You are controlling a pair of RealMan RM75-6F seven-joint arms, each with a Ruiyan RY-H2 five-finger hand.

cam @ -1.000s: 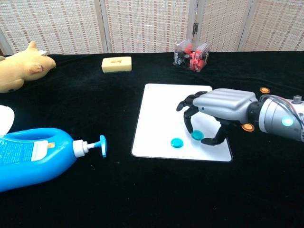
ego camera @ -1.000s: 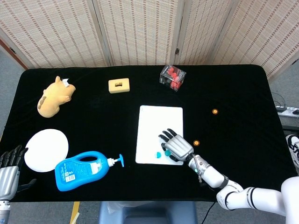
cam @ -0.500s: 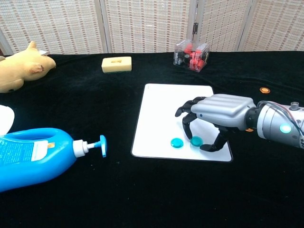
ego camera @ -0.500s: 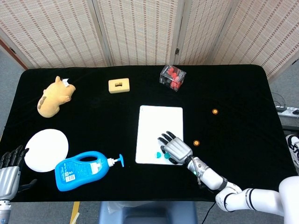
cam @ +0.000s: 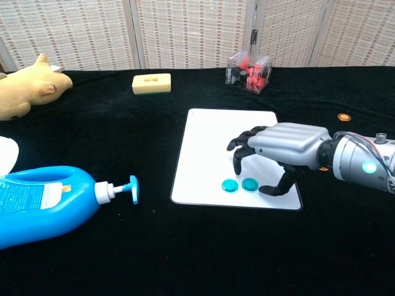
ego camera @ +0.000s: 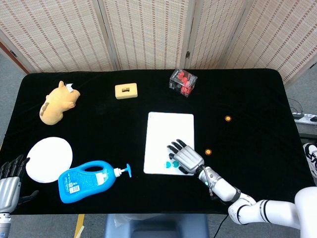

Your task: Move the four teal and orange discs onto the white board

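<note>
two teal discs point(cam: 239, 184) already sit side by side near the front edge of the white board point(cam: 213, 132). two orange discs point(ego camera: 218, 135) are out on the black table point(ego camera: 99, 119), right of the board. right hand point(cam: 281, 146) hovers over the board, fingers spread, holding nothing. left hand point(ego camera: 9, 179) idle at the table's corner, empty. discs look thin, stiff and light, probably slippery, so pinch them by the rim.
</note>
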